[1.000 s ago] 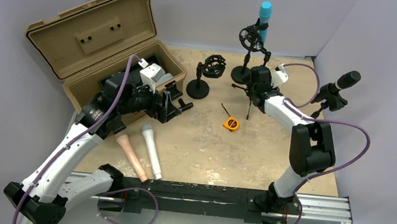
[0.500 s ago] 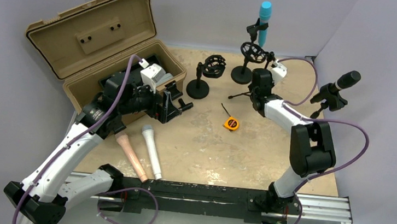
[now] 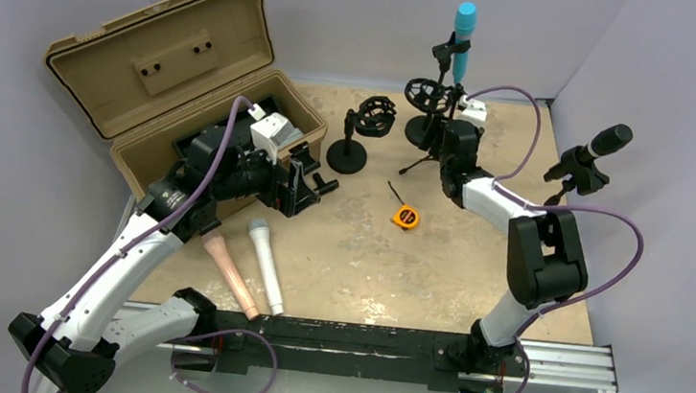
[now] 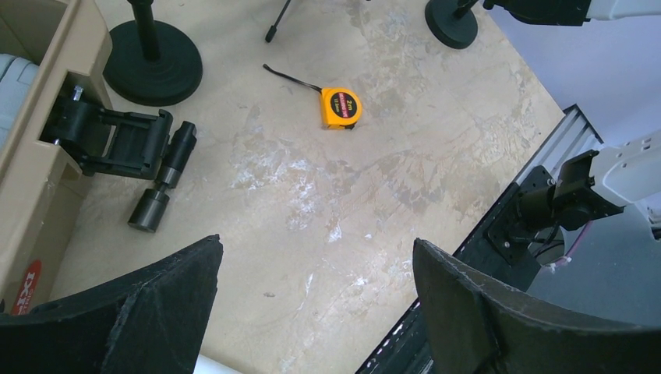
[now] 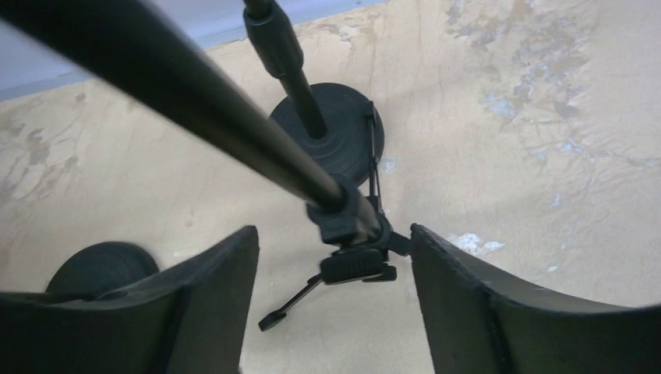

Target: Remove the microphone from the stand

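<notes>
- Since a second back: the right gripper (image 3: pixel 444 143) has pushed toward the far side. The tripod stand (image 3: pixel 405 167) has gone with it, and its long near leg is drawn in away from the tape measure (image 3: pixel 406 216). The ring mount (image 3: pixel 426 93) on top has tipped left and sits lower in frame.
- Top view: the blue microphone (image 3: pixel 464 25) is upright in the clip of the round-base stand (image 3: pixel 421 131). It is at the far edge of the table (image 3: pixel 472 266), just beyond the right wrist, and not yet lifted out.
- Top view: the black microphone (image 3: pixel 610 140) sits tilted in its clip stand (image 3: pixel 573 170) at the right edge, well apart from the right gripper.
- Top view: a second ring mount (image 3: pixel 371 117) stands left of the tripod stand. The open tan case (image 3: pixel 160 53) is far left. The pink microphone (image 3: pixel 230 277) and white microphone (image 3: pixel 265 266) lie side by side on the near left.
- Left wrist view: the left gripper (image 4: pixel 316 245) hangs over bare table, fingers spread wide with nothing between them. A black bracket (image 4: pixel 117 140) lies against the case wall at left, and the tape measure is beyond it.
- Right wrist view: the right fingers (image 5: pixel 210 312) are parted, one on each side of the tripod hub. The pole runs up between them, blurred and close to the lens. Neither pad visibly touches it. The base of the round-base stand is just behind the hub.
</notes>
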Controlling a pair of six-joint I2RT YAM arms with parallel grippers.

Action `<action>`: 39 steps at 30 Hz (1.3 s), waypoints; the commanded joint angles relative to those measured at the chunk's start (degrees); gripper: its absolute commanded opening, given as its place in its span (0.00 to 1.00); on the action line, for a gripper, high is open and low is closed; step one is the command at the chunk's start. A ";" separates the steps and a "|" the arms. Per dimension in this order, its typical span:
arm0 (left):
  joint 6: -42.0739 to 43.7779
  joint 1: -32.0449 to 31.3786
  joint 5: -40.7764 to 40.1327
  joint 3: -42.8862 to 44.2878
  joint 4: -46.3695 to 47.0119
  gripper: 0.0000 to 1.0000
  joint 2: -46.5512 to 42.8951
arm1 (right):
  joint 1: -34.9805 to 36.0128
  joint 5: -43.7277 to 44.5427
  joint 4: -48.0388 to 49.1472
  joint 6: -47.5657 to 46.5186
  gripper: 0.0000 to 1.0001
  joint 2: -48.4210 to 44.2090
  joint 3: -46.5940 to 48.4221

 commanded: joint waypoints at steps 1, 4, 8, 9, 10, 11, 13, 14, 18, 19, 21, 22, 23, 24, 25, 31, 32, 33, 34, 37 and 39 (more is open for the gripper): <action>1.78 -0.52 -0.61 1.85 0.65 0.89 0.06 | 0.21 -5.68 3.24 -2.89 0.75 -4.02 -0.92; 1.78 -0.53 -0.29 1.90 0.59 0.89 0.28 | 0.15 -9.22 1.99 -1.49 0.82 -6.21 -2.19; 1.71 -0.53 -0.16 1.89 0.60 0.89 0.45 | -2.19 -16.83 2.79 -0.12 0.85 -10.21 -5.45; 1.69 -0.58 -0.19 1.94 0.63 0.89 0.49 | -3.57 -18.77 3.40 0.01 0.85 -11.07 -6.24; 1.69 -0.61 -0.22 1.90 0.60 0.89 0.52 | -4.71 -21.32 4.01 -0.12 0.85 -11.94 -7.10; 1.68 -0.61 -0.23 1.89 0.60 0.89 0.62 | -5.87 -23.80 4.97 -0.23 0.86 -12.67 -7.87; 1.69 -0.62 -0.08 1.91 0.63 0.89 0.69 | -8.10 -28.43 5.45 -0.25 0.86 -12.81 -8.58; 1.69 -0.60 -0.08 1.94 0.67 0.89 0.74 | -8.96 -29.87 5.51 -0.22 0.86 -12.83 -8.80; 1.69 -0.57 -0.14 1.90 0.66 0.89 0.80 | -11.14 -33.15 7.26 0.70 0.85 -12.95 -10.24; 1.69 -0.63 -0.13 1.94 0.63 0.89 0.88 | -11.80 -34.21 7.48 1.23 0.83 -12.51 -10.27; 1.66 -0.71 0.02 1.90 0.59 0.89 0.95 | -12.72 -36.35 7.83 2.21 0.79 -11.03 -9.88; 1.62 -0.71 0.10 1.89 0.64 0.89 0.98 | -13.08 -37.67 7.83 2.32 0.75 -10.16 -9.40; 1.67 -0.70 0.06 1.94 0.61 0.89 0.96 | -13.22 -38.08 7.83 2.29 0.73 -9.51 -8.93; 1.69 -0.68 0.04 1.94 0.63 0.89 0.96 | -13.24 -38.15 7.88 2.37 0.71 -9.08 -8.59; 1.64 -0.78 -0.07 1.94 0.58 0.89 0.96 | -13.30 -38.12 8.01 2.59 0.70 -8.90 -8.46; 1.78 -0.88 -0.05 1.98 0.42 0.89 0.86 | -13.34 -36.66 8.19 3.49 0.59 -8.57 -8.01; 1.77 -0.88 0.05 1.99 0.42 0.89 0.88 | -13.38 -36.21 8.39 3.62 0.57 -8.65 -8.10; 1.73 -0.88 0.10 2.02 0.42 0.89 0.81 | -13.33 -35.34 8.57 3.63 0.56 -8.82 -8.29; 1.79 -0.88 0.20 1.99 0.46 0.89 0.85 | -13.33 -34.30 8.66 3.61 0.56 -9.01 -8.47; 1.78 -0.88 0.04 1.99 0.42 0.89 0.78 | -13.32 -32.19 9.40 3.52 0.54 -9.42 -8.95; 1.78 -0.88 0.09 1.99 0.42 0.89 0.79 | -13.28 -30.71 9.95 3.44 0.52 -9.54 -9.35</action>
